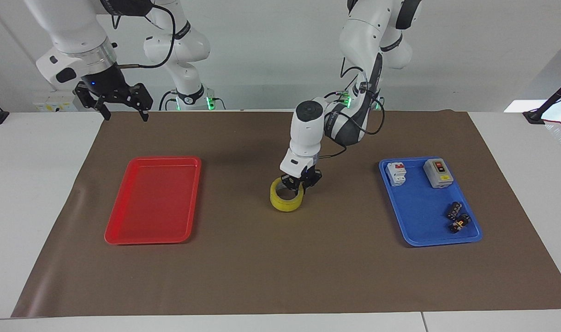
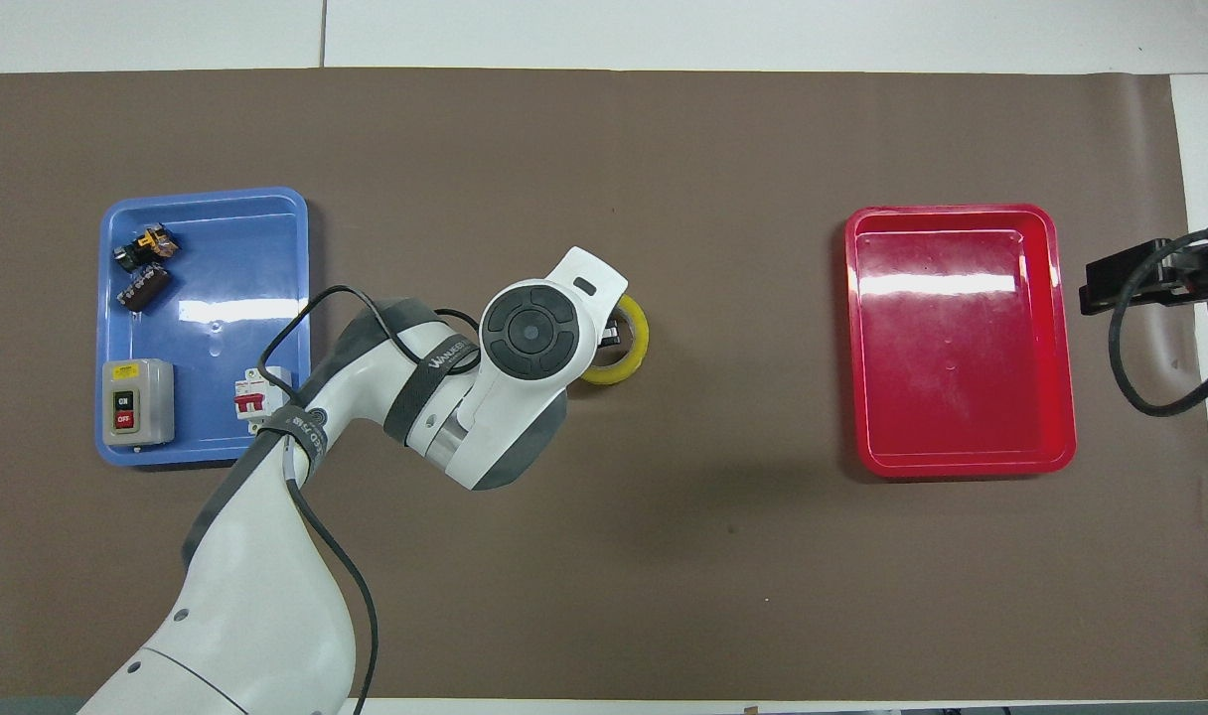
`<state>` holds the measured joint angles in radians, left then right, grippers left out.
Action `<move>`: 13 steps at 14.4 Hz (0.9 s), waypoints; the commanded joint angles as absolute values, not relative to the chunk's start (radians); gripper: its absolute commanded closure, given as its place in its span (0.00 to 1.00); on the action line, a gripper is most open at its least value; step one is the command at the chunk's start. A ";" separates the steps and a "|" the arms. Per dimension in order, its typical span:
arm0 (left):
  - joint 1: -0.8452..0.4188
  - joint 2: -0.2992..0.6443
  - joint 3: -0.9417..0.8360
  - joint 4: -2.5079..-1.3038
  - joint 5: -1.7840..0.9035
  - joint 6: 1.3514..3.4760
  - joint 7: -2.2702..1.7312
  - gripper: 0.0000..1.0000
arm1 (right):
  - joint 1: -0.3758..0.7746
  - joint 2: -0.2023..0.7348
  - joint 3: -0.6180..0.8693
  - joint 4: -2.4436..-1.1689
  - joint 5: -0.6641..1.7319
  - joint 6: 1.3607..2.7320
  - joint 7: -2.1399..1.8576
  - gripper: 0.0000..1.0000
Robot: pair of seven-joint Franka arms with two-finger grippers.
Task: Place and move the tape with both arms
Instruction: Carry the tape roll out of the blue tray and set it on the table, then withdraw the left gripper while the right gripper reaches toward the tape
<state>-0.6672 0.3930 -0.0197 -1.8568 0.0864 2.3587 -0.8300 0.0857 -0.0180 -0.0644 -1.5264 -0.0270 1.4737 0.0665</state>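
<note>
Pinching the wall of the tape roll [image 1: 286, 199], the left gripper [image 1: 299, 183] has its jaws pressed onto the ring's rim on the side nearest the blue tray, one finger inside the core and one outside. The roll sits at or just above the brown mat [image 1: 280, 276] at mid-surface, between the blue tray [image 1: 416, 233] and the red tray [image 1: 153, 198]; whether it touches the mat I cannot tell. The right gripper [image 1: 123, 109] waits with jaws spread over the mat's edge at its own end, near the red tray. By my judgement the roll is light and stiff, its glossy outer face somewhat slippery, so the wall is the sound place to take it. A second grip would suit the free rim, away from the left fingers.
</note>
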 commanded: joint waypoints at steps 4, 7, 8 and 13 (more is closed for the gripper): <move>-0.675 0.396 -0.008 -1.861 0.115 2.388 -0.839 0.07 | 0.081 -0.017 -0.060 -1.526 -0.017 1.483 0.046 0.00; -0.641 0.347 -0.006 -1.867 0.115 2.364 -0.831 0.00 | 0.081 -0.021 -0.058 -1.542 -0.015 1.477 0.043 0.00; -0.612 0.321 -0.008 -1.874 0.115 2.346 -0.824 0.00 | 0.086 -0.026 -0.052 -1.549 -0.014 1.482 0.043 0.00; -0.465 0.180 -0.009 -1.885 0.109 2.149 -0.619 0.00 | 0.172 -0.045 -0.046 -1.646 -0.012 1.590 0.032 0.00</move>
